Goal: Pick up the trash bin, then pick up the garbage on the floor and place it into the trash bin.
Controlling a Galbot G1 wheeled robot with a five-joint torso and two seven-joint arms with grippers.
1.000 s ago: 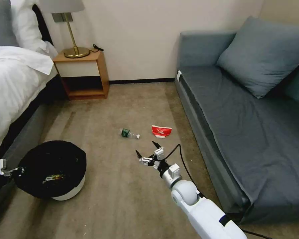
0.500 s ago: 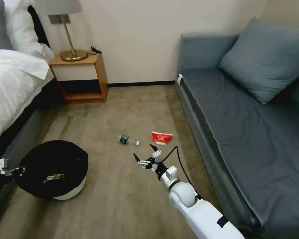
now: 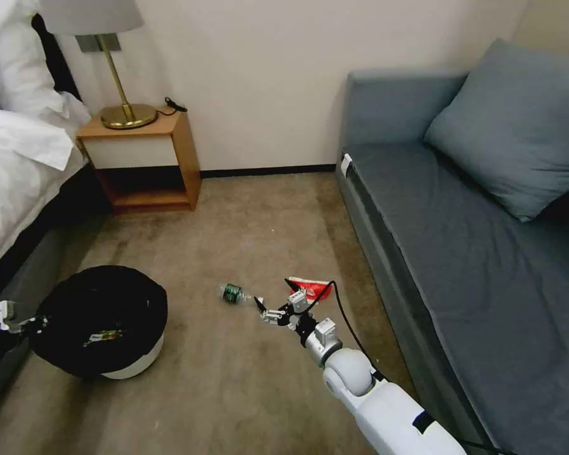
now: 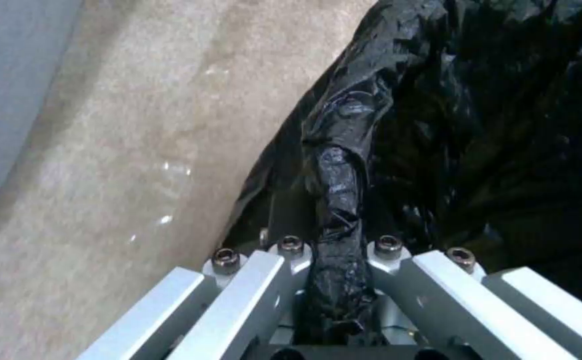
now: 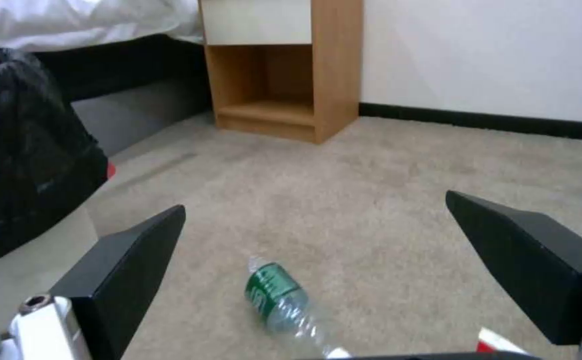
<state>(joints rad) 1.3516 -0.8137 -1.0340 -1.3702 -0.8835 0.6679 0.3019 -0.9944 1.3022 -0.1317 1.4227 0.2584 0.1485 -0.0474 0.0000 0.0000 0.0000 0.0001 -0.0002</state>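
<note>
Bed [image 3: 19, 164] at far left, nightstand [image 3: 142, 158] with brass lamp [image 3: 117, 76] beside it against the wall. Left claw [image 3: 25, 325] low at the left edge, pinched shut on the black bag folded over the rim of the trash bin [image 3: 101, 316]; left wrist view confirms a fold of bag [image 4: 334, 210] clamped between the fingers [image 4: 254, 280]. Bin held by its near-left rim, white base [image 3: 133, 363] at or just above the carpet; contact with the floor not determinable. Mouth facing up and clear, judged so held to receive litter; a small coloured scrap [image 3: 101, 338] visible inside. Clear bottle [image 3: 234, 292] with green label lying on its side on the carpet, between bin and sofa. Right claw [image 3: 273, 297] low over the floor just beside the bottle's cap end, fingers spread wide; right wrist view places the bottle [image 5: 281, 300] between the two black fingertips [image 5: 131, 250], not touched. Spread stance judged as preparation to grip the red-and-white packet. Red-and-white packet [image 3: 306, 287] on the carpet just beyond that claw, partly hidden by it. Grey sofa [image 3: 461, 240] with cushion [image 3: 518, 126] at right.
</note>
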